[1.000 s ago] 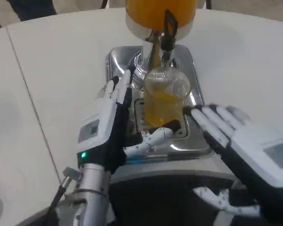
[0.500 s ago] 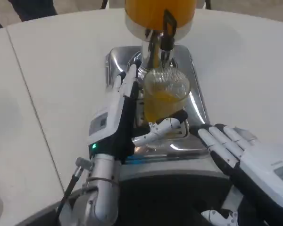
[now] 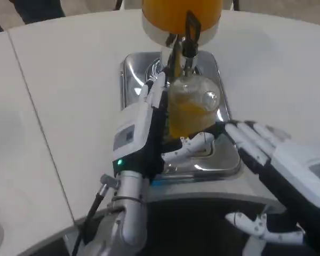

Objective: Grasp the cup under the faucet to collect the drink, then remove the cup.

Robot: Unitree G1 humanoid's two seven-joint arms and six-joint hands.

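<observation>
A clear plastic cup (image 3: pixel 194 109), partly full of orange drink, stands on the steel drip tray (image 3: pixel 136 80) right under the black faucet (image 3: pixel 188 45) of the orange drink dispenser (image 3: pixel 178 13). My left hand (image 3: pixel 149 130) is open against the cup: its fingers (image 3: pixel 156 96) lie flat against the cup's left side, and the thumb (image 3: pixel 194 145) curls across the front of its base. My right hand (image 3: pixel 266 154) hovers at the tray's right front corner, fingers straight and spread, holding nothing and with its fingertips right by the cup's right side.
The tray sits near the front of the white table (image 3: pixel 69 80), with a seam (image 3: pixel 32 112) running down the left. The dispenser body rises directly behind the cup. Bare tabletop (image 3: pixel 277 69) lies to the right.
My left hand has slid forward and to the right until it came up against the cup, which shifted slightly right. The right hand pulled back, then came forward again beside the tray.
</observation>
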